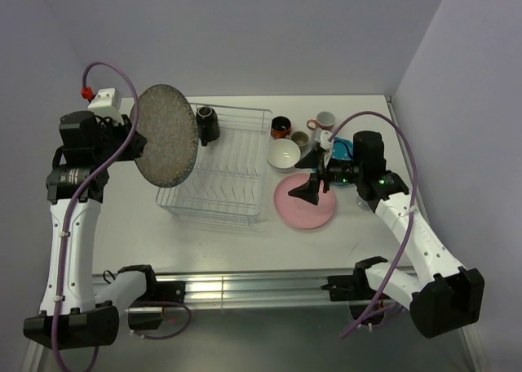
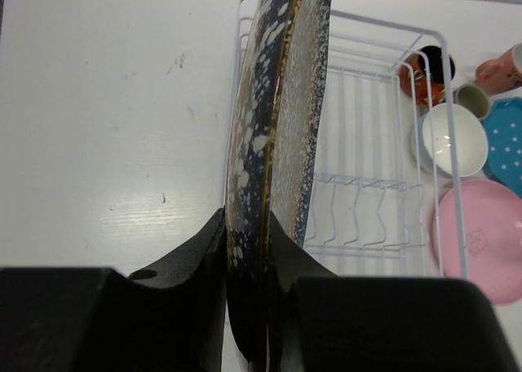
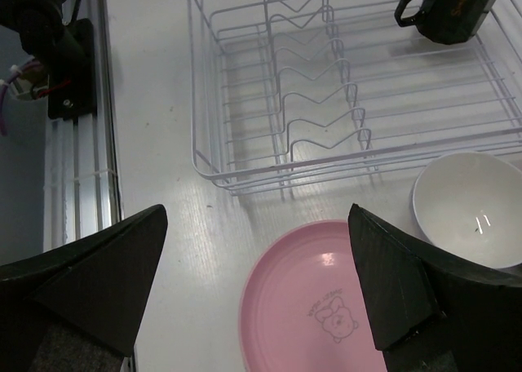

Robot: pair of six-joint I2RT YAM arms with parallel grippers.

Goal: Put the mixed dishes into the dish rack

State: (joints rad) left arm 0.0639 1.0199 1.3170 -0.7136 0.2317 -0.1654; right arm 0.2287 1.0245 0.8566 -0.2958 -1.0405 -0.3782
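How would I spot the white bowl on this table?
Start at the big wire dish rack. Just off its right side, beyond the pink plate, sits the white bowl: the only bowl there, plain white and deeper than that plate.

Left wrist view: grey speckled plate [image 2: 277, 143] runs off the top edge, lower rim buried between the left gripper [image 2: 246, 233] fingers; teal dotted plate [image 2: 504, 143] and pink mug [image 2: 506, 68] cut by right edge. Right wrist view: pink plate [image 3: 314, 323] cut at bottom, white bowl [image 3: 469, 209] at right, black mug [image 3: 449, 9] at top. From above, grey speckled plate covers the dish rack [image 1: 236, 160] left end, right arm [image 1: 400, 209] hides most of teal dotted plate
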